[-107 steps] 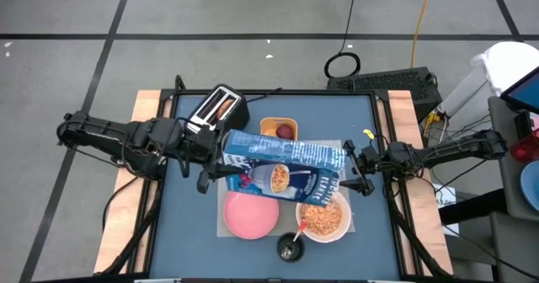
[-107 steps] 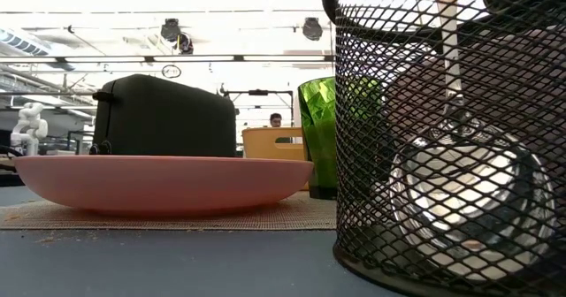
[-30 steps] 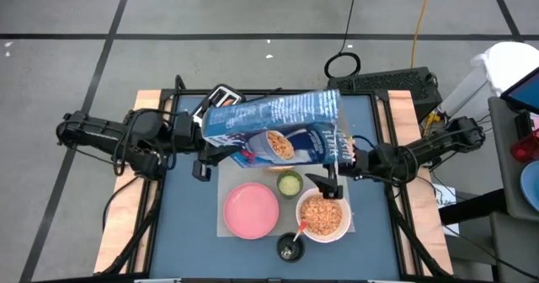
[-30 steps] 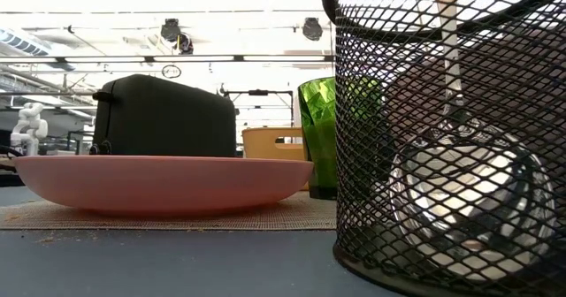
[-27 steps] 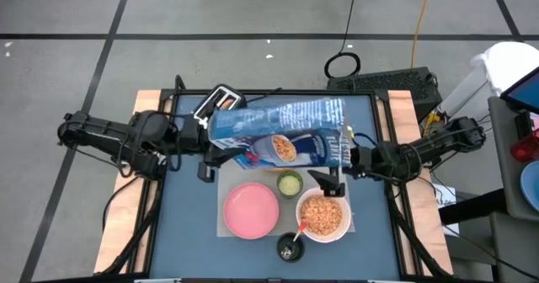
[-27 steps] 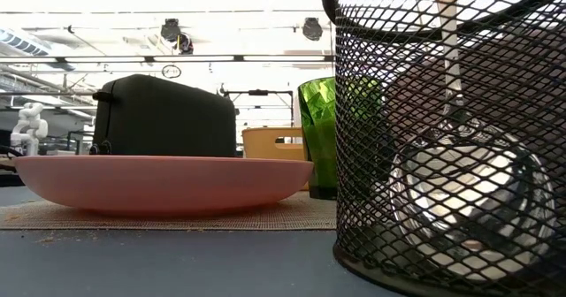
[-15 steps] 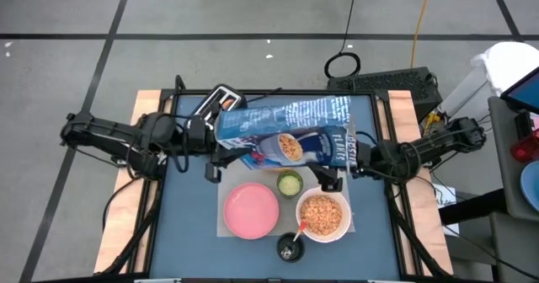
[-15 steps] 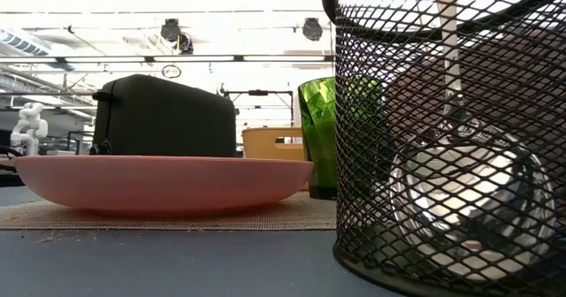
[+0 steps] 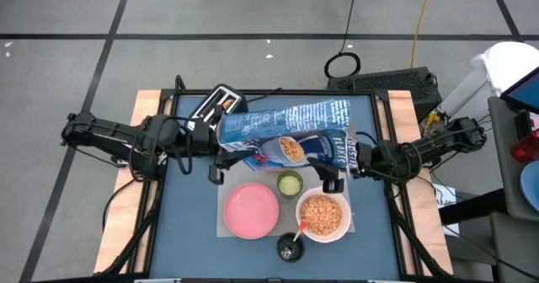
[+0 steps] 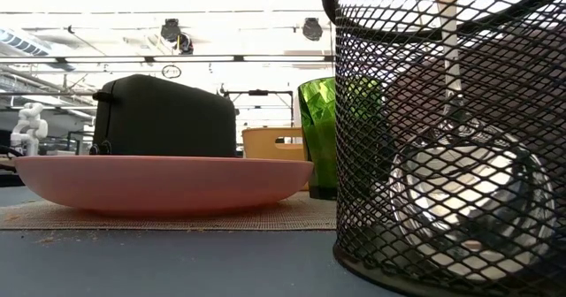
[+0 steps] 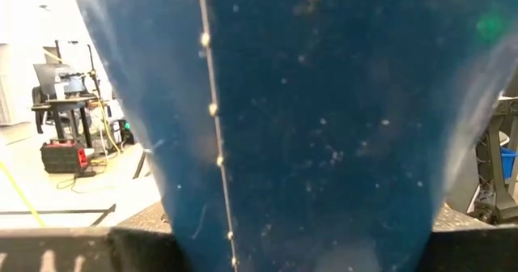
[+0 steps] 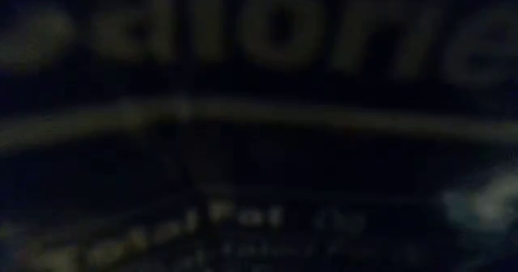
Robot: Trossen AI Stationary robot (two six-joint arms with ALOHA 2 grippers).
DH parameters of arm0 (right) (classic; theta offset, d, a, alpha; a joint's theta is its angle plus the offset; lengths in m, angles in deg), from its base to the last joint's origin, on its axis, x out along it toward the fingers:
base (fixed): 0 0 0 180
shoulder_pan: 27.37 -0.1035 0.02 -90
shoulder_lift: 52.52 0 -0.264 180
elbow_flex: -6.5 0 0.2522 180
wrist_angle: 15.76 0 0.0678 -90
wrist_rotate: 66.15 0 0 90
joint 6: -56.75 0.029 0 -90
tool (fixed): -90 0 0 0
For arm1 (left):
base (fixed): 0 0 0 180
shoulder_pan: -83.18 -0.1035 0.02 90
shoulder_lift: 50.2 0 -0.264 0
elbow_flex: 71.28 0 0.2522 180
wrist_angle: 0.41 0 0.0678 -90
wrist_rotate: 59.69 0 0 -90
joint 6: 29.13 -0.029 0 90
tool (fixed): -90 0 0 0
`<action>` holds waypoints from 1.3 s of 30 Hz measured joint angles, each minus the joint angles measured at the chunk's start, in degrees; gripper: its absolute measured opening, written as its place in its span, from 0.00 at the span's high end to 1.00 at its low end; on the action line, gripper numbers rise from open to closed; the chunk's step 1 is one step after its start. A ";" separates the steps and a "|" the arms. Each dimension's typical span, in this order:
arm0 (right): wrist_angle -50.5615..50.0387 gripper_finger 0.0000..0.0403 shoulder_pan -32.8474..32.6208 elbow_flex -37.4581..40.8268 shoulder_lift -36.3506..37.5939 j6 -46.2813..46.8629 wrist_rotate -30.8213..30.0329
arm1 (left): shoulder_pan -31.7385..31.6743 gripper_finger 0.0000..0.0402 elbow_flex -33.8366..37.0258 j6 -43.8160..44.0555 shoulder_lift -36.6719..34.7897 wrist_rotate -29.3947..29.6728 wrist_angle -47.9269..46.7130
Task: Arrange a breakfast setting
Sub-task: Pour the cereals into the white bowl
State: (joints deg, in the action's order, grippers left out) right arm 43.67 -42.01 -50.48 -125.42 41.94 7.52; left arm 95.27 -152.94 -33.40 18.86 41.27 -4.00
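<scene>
Breakfast things are partly laid, judging by the high view. Nearest the front edge stands a mesh cup (image 9: 291, 248) holding the spoon (image 9: 300, 230), whose red handle leans toward the bowl (image 9: 323, 216). The bowl is already full of cereal, so the pouring looks done. Beside it on a mat (image 9: 227, 228) lies the plate (image 9: 251, 210), bare, and just behind the two stands the green cup (image 9: 289, 182).

Above these, the cereal box (image 9: 286, 137) hangs in the air, lying roughly on its side across the middle of the table and held at both ends. The left gripper (image 9: 221, 154) is at the box's left end and the right gripper (image 9: 338, 170) at its right end, each closed on the box as far as the high view shows; both wrist views are filled by the box's surface.

Farthest back sits the toaster (image 9: 217, 103). The tray and fruit are hidden behind the box, and no toast is visible on the plate.

What seems left: set the box down upright somewhere clear, put toast on the plate, and lay the spoon by the bowl.
</scene>
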 joint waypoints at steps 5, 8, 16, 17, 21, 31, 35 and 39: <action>0.04 0.48 0.00 0.00 0.00 0.33 -0.18 | 0.00 0.44 0.00 0.04 0.04 0.10 0.00; 0.00 0.50 0.00 0.00 0.00 0.31 -0.18 | 0.00 0.44 0.00 0.04 0.06 0.11 -0.02; -0.09 0.49 0.00 0.00 -0.02 0.37 -0.18 | 0.00 0.44 0.04 -0.26 0.09 0.13 -0.03; -0.12 0.50 0.00 0.00 -0.02 0.32 -0.18 | 0.00 0.44 0.04 -0.59 0.09 0.13 -0.07; -0.19 0.50 0.00 0.00 -0.04 0.21 -0.48 | 0.00 0.44 0.07 -1.10 0.09 0.13 -0.34; -4.85 0.51 -0.13 0.11 0.44 0.61 -4.25 | -0.09 0.23 0.09 -1.97 -0.84 1.45 -9.03; -7.79 0.51 -0.13 0.11 1.68 0.68 -4.87 | -0.76 0.19 0.09 -2.80 -1.46 1.72 -12.30; -13.46 0.51 -0.13 0.09 4.39 0.59 -6.80 | -1.80 0.18 0.17 -2.26 -2.97 2.40 -18.70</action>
State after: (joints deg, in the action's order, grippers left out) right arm 30.21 -42.14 -50.40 -121.03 42.54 0.72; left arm 93.47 -152.77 -35.65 15.89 43.67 -22.70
